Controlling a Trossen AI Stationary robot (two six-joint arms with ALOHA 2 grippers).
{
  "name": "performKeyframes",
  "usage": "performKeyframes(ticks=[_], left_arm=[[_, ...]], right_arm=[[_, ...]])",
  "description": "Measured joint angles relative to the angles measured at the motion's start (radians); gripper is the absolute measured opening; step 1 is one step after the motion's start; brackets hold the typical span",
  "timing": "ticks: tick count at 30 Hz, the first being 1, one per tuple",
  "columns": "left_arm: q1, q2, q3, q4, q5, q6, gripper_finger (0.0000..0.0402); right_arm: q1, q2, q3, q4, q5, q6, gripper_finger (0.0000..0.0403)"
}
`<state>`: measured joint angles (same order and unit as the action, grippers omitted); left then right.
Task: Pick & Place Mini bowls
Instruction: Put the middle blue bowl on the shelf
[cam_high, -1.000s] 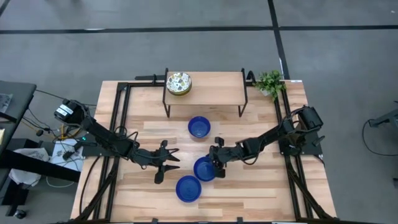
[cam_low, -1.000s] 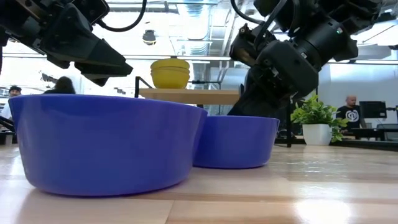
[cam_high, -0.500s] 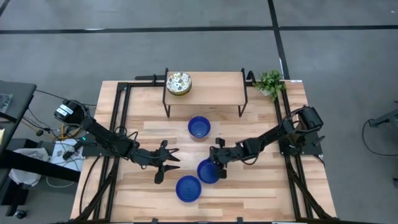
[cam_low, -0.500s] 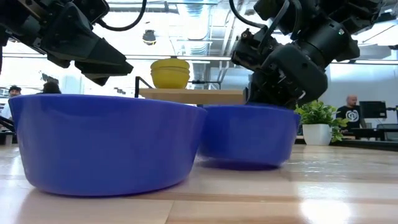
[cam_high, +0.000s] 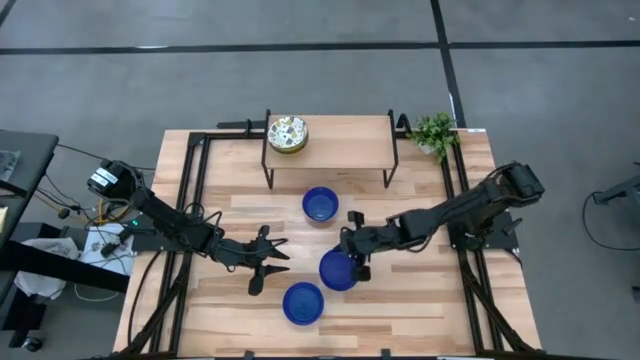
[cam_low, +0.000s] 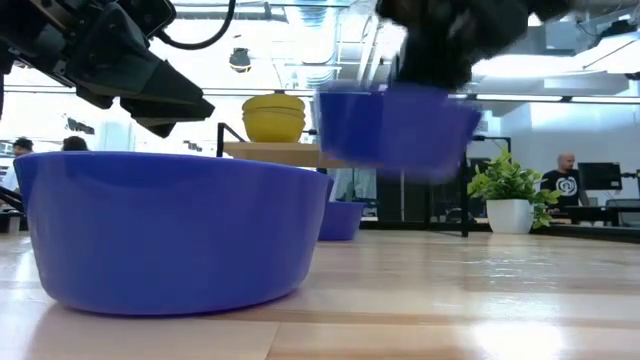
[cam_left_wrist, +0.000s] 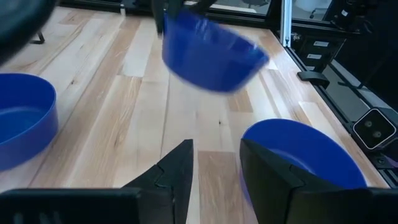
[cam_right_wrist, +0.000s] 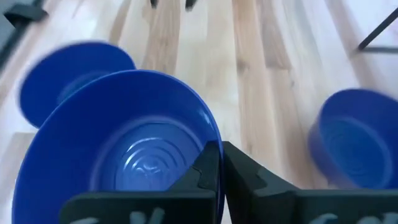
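My right gripper (cam_high: 352, 256) is shut on a blue mini bowl (cam_high: 338, 271), which hangs above the middle of the table (cam_low: 395, 125). A second blue bowl (cam_high: 302, 303) stands on its base near the front edge. A third (cam_high: 320, 204) stands on its base in front of the small shelf. A yellow bowl (cam_high: 287, 133) sits on the shelf's left end. My left gripper (cam_high: 268, 262) hovers open, left of the blue bowls, with nothing between its fingers (cam_left_wrist: 180, 171). My right gripper holds the lifted bowl by its rim (cam_right_wrist: 213, 144), on the side toward the table's right edge. One finger is inside the bowl and one outside. The fingers come from the table's right, slanting down. The bowl is clear of the table, slightly tilted.
A wooden shelf on black legs (cam_high: 330, 140) stands at the far middle. A small potted plant (cam_high: 434, 132) is at the far right corner. Black rails (cam_high: 195, 200) run along both table sides. People show in the room beyond the table (cam_low: 566, 175).
My right gripper has taken hold of the middle blue bowl's rim and gone up with it. The bowl first slid a little on the table, then came up clear of it.
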<state>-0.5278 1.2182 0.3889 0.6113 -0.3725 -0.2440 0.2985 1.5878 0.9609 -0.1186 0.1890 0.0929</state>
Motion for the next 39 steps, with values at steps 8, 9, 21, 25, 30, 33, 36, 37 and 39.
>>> performKeyframes(ticks=[8, 9, 21, 25, 30, 33, 36, 37, 39], left_arm=[[0.0, 0.0, 0.0, 0.003, 0.0, 0.0, 0.0131], [0.0, 0.0, 0.0, 0.003, 0.0, 0.0, 0.0131], [0.0, 0.0, 0.0, 0.011, 0.0, 0.001, 0.0131], [0.0, 0.0, 0.0, 0.011, 0.0, 0.0, 0.0131], [0.0, 0.0, 0.0, 0.015, 0.0, 0.0, 0.0131], [0.0, 0.0, 0.0, 0.018, 0.0, 0.0, 0.0131], [0.0, 0.0, 0.0, 0.018, 0.0, 0.0, 0.0131], [0.0, 0.0, 0.0, 0.018, 0.0, 0.001, 0.0131], [0.0, 0.0, 0.0, 0.018, 0.0, 0.002, 0.0131]], right_arm=[[-0.001, -0.054, 0.081, -0.132, -0.003, 0.004, 0.0], [-0.005, -0.057, 0.095, -0.139, -0.003, 0.003, 0.0], [-0.094, -0.085, 0.296, -0.355, -0.002, 0.033, 0.0], [-0.131, -0.085, 0.323, -0.377, -0.007, 0.039, 0.0], [-0.178, -0.085, 0.346, -0.402, -0.007, 0.038, 0.0], [-0.209, -0.085, 0.354, -0.41, -0.008, 0.032, 0.0], [-0.244, -0.085, 0.365, -0.432, -0.01, 0.026, 0.0], [-0.256, -0.085, 0.367, -0.442, -0.01, 0.018, 0.0], [-0.281, -0.085, 0.37, -0.455, -0.01, 0.004, 0.0]])
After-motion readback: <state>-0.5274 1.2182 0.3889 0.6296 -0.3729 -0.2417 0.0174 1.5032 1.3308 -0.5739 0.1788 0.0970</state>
